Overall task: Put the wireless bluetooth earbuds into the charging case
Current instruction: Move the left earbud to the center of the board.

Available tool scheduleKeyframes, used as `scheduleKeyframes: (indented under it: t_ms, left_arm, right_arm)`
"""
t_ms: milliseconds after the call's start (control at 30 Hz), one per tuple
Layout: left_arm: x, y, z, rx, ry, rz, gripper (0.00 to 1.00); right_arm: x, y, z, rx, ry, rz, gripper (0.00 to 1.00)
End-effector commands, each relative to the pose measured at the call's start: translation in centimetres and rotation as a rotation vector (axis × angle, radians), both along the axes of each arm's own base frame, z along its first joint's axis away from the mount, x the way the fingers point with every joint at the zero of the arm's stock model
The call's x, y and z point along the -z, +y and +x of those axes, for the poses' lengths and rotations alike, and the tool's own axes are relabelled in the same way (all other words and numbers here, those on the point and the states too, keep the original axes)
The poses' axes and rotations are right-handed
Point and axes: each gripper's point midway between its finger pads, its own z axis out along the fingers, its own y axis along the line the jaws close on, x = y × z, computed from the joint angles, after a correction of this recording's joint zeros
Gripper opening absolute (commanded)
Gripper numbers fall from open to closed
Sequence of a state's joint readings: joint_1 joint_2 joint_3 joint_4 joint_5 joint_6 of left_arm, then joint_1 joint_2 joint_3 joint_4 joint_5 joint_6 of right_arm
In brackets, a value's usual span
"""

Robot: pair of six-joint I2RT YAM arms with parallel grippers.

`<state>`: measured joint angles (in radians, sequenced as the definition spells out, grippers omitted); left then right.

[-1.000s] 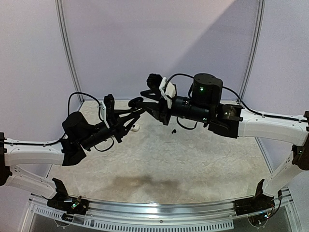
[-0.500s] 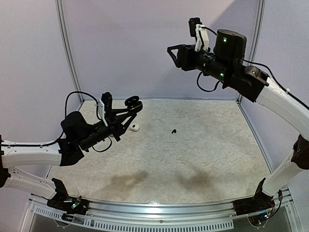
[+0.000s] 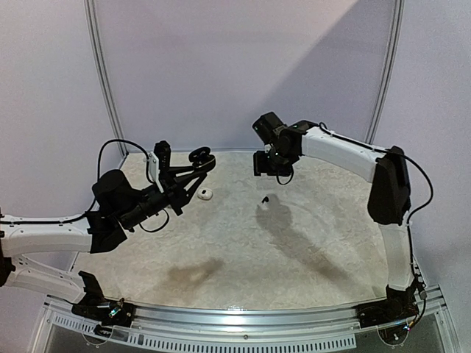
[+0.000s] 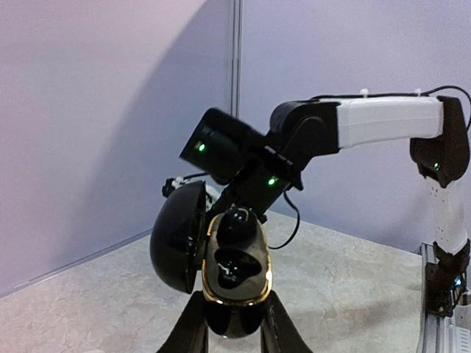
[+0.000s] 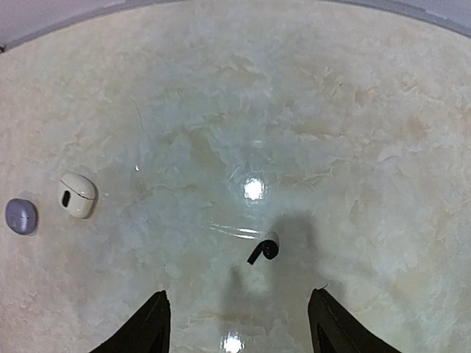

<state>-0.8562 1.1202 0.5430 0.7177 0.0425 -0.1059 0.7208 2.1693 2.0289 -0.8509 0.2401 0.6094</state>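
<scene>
Your right gripper [image 5: 239,327] hung empty with jaws wide, right over the black earbud [image 5: 263,250]. That piece lay loose on the table [image 5: 368,110], mid-width, toward the far edge. It looked tiny, light, hard and slick, so I'd pinch across the bulb, not the stem. Your left gripper [image 4: 234,327] was clamped on the black charging case [image 4: 234,268], whose lid [image 4: 176,235] was swung open.

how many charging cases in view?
3. Open black case in the left gripper; white case and lilac case lying near each other on the table. Others may be hidden.
</scene>
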Motion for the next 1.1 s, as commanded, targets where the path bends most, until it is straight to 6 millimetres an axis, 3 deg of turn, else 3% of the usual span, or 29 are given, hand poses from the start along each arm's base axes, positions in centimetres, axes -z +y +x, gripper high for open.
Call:
scheduleKeyframes:
  t_ms: [0,200,467,633,800,967,1067]
  left_arm:
    - [0.3,0.2,-0.1,0.002,0.005,0.008,0.0]
    - [0.5,0.2,-0.2,0.011,0.01,0.01,0.0]
    - [0.7,0.2,-0.1,0.011,0.018,0.01,0.0]
    - [0.6,0.2,-0.1,0.01,0.017,0.009,0.0]
    - [0.6,0.3,-0.1,0.009,0.015,0.009,0.0]
    - [0.7,0.1,-0.2,0.02,0.013,0.02,0.0]
    - [0.9,0.1,-0.3,0.02,0.017,0.026,0.0]
  right_arm:
    - [3.7,-0.2,0.9,0.019,0.101,-0.058,0.65]
    - [9.3,-0.5,2.4,0.037,0.149,-0.125,0.63]
    - [15.0,-0.6,1.5,0.0,0.246,-0.178,0.52]
    - [16.3,-0.9,0.9,-0.025,0.278,-0.206,0.42]
    - [17.5,-1.8,-1.0,-0.056,0.33,-0.229,0.32]
    - [16.9,-0.6,-3.2,-0.182,0.342,-0.177,0.25]
    - [17.1,-0.9,-4.9,-0.242,0.361,-0.213,0.22]
